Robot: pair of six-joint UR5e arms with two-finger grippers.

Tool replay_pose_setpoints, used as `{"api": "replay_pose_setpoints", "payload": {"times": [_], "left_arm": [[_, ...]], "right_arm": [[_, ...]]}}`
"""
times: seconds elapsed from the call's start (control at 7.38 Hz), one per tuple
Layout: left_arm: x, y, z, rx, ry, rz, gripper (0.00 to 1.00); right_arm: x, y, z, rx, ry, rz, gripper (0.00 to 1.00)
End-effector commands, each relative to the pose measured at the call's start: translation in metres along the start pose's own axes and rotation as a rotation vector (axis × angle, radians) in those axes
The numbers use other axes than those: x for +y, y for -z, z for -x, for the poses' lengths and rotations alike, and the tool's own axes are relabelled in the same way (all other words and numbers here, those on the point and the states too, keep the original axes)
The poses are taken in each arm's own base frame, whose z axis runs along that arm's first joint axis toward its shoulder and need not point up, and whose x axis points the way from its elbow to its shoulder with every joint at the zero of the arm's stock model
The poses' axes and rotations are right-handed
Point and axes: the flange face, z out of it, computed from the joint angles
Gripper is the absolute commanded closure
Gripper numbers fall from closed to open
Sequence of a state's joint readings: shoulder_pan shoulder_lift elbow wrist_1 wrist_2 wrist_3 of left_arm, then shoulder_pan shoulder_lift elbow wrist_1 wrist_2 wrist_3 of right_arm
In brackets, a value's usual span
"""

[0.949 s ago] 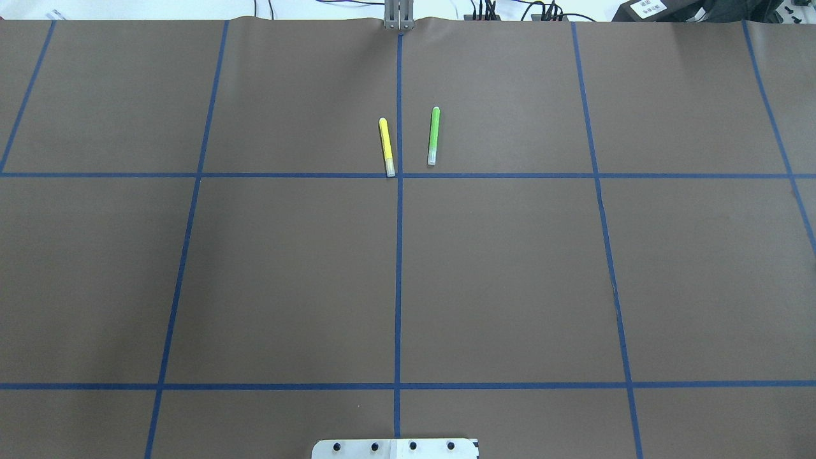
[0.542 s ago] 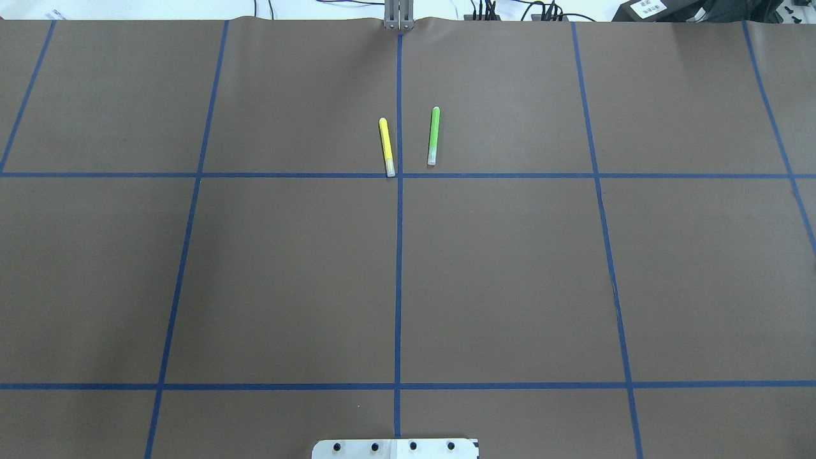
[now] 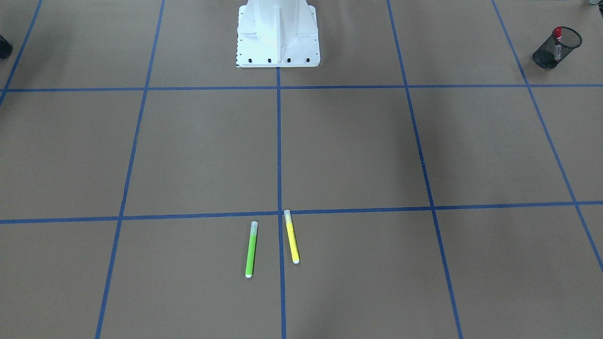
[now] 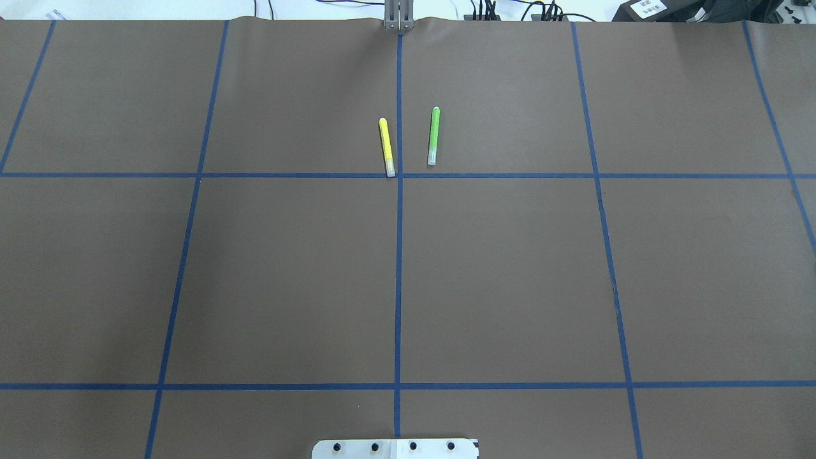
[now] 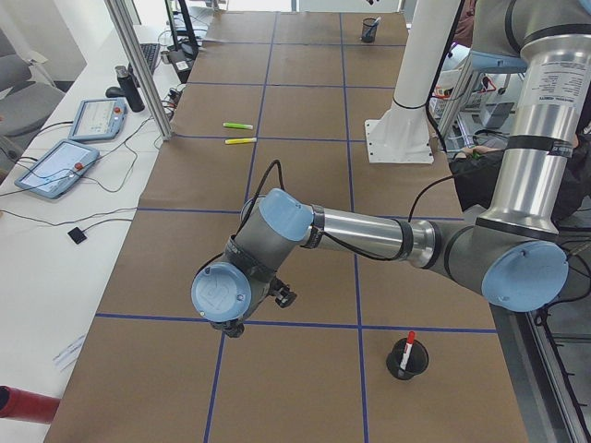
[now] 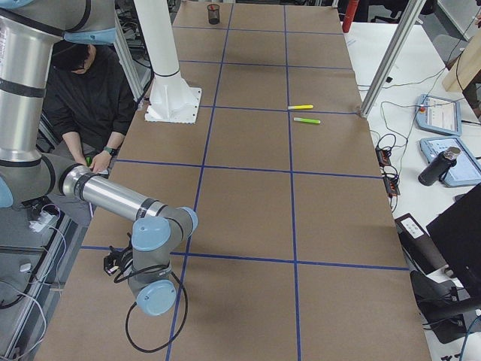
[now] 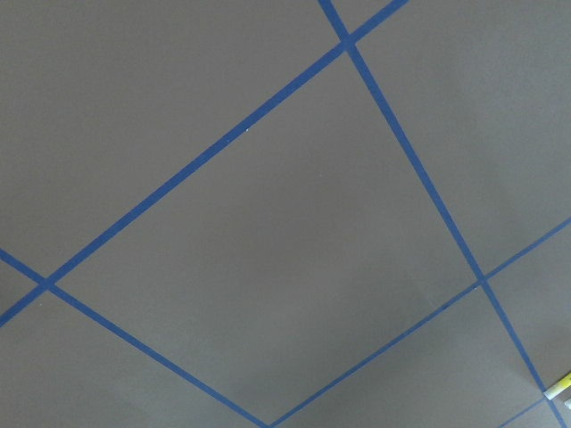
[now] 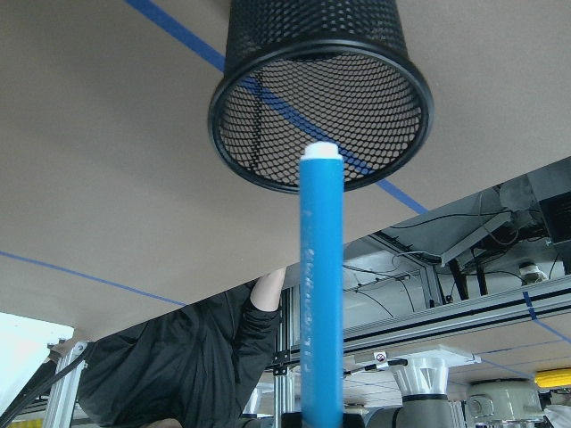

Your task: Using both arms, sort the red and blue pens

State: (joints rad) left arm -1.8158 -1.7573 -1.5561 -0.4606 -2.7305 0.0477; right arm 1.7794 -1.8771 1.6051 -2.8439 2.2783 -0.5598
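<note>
Nothing has moved on the overhead view vs 0.9 s ago: yellow marker and green marker lie in the same spots, one each side of the ctr tape line, just beside it. Blue pen sticks out of the right gripper, which is opening at its lower end. The fingers themselves only just show at the bottom of the wrist cam's frame. Its white end points at the mouth of a black mesh cup, about level w/ the rim; can't tell whether the tip has entered. Red pen stands in a second mesh cup at the left end of the table, red cap up. Left gripper hangs over bare brown paper not far from that cup, mostly hidden under its wrist; it's open. Person in black sits beside the white robot base.
</note>
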Motion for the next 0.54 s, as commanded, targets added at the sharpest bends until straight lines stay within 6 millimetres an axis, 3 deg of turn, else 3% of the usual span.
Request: {"api": "replay_pose_setpoints", "payload": {"times": [0.0,0.27,0.41], "left_arm": [[0.002,0.003,-0.011,-0.004,-0.022,-0.006,0.0],[0.006,0.009,-0.027,-0.011,-0.2,-0.076,0.0],[0.001,0.012,-0.034,-0.026,-0.33,-0.137,0.0]], "right_arm": [[-0.016,0.041,0.032,0.066,0.084,-0.138,0.0],[-0.044,0.094,0.077,0.155,0.318,-0.455,0.0],[-0.044,0.115,0.1,0.192,0.39,-0.603,0.0]]}}
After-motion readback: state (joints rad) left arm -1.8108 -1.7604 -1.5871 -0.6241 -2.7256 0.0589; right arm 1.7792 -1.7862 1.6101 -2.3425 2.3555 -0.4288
